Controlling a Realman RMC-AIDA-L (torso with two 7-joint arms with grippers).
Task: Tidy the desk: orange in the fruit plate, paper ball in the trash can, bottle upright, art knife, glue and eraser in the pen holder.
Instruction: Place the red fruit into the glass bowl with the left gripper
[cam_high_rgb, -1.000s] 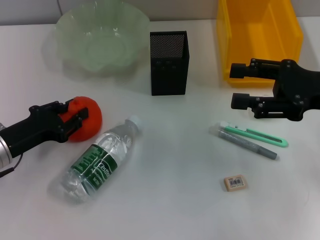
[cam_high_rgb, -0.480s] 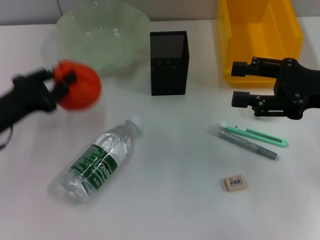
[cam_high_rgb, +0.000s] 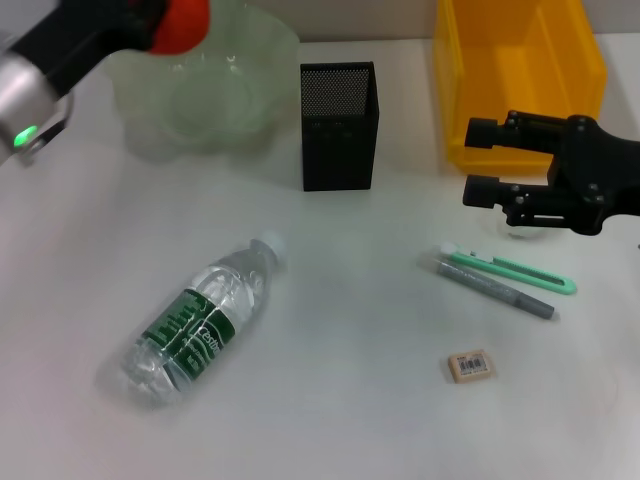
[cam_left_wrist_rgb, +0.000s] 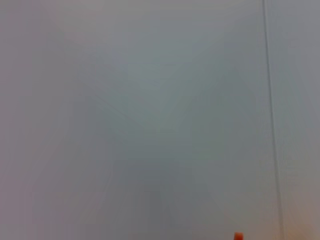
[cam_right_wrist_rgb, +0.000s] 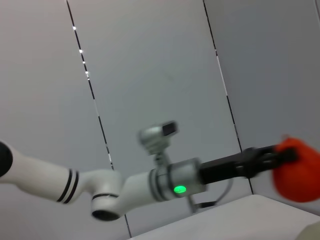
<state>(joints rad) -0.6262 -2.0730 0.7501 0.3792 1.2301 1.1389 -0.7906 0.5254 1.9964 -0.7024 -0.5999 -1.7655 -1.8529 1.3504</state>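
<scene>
My left gripper (cam_high_rgb: 150, 18) is shut on the orange (cam_high_rgb: 186, 22), held high over the back left part of the fruit plate (cam_high_rgb: 268, 45). The right wrist view shows the same orange (cam_right_wrist_rgb: 300, 170) at the end of that arm. On the desk (cam_high_rgb: 350, 400) the bottle (cam_high_rgb: 195, 322) lies on its side, cap toward the pen holder (cam_high_rgb: 338, 125). The art knife (cam_high_rgb: 512, 270), the glue (cam_high_rgb: 497, 291) and the eraser (cam_high_rgb: 470, 365) lie at the right. My right gripper (cam_high_rgb: 481, 160) hovers open above them, in front of the trash can (cam_high_rgb: 520, 70). A white paper ball is partly in view under my right gripper.
The pen holder stands between the fruit plate and the trash can along the back of the desk. The left wrist view shows only a grey wall and a sliver of orange (cam_left_wrist_rgb: 238, 236).
My left arm lifted the orange off the desk beside the bottle and carried it up and back over the fruit plate. The right gripper barely moved.
</scene>
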